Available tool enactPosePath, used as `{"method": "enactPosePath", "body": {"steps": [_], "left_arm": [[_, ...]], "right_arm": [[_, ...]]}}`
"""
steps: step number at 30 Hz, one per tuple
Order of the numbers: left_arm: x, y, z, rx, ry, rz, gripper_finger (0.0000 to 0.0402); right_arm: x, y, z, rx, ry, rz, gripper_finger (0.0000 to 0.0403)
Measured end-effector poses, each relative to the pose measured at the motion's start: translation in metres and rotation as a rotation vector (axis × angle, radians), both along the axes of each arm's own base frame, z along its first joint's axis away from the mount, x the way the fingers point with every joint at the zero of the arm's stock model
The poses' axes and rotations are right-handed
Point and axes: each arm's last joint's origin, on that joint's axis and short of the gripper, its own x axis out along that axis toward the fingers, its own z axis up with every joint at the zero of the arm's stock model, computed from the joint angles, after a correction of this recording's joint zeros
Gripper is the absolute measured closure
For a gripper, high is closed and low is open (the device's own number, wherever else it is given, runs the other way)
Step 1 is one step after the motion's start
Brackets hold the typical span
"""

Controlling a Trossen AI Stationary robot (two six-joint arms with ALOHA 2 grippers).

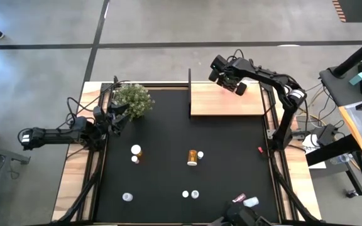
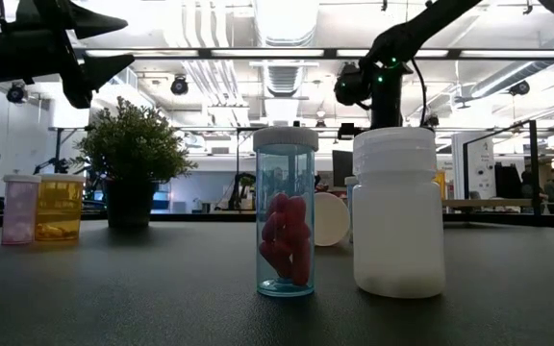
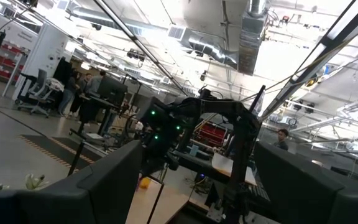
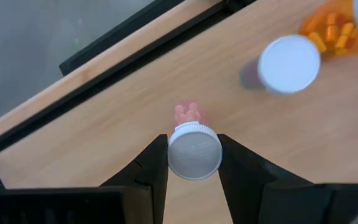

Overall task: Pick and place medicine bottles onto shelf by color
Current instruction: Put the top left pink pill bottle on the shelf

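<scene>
Right wrist view: a small bottle (image 4: 193, 148) with a white ribbed cap and pink pills inside is clamped between the nearly closed fingers of the right gripper (image 4: 193, 163), above the light wooden shelf (image 4: 104, 118). Just ahead of the gripper, a white-capped bottle (image 4: 289, 63) and an orange bottle (image 4: 332, 32) are seen on the shelf. The left gripper (image 1: 119, 113) is held wide open beside the plant (image 1: 132, 99), empty. The black table (image 1: 168, 182) is backed by a workshop with bright ceiling lights.
</scene>
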Motion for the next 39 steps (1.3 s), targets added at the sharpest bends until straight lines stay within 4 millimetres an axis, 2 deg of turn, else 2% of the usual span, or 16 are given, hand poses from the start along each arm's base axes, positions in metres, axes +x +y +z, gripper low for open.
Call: {"method": "enactPosePath", "body": {"steps": [29,39], "left_arm": [[0.0000,0.0000,-0.0001,0.000,0.000,0.000,0.0107],[0.0000,0.0000,0.0001,0.000,0.000,0.000,0.0107]], "right_arm": [[-0.0022,-0.0008,-0.0050,0.003,0.008,0.006,0.0293],[-0.0018,-0.0012,-0.0048,-0.001,0.005,0.010,0.0267]]}}
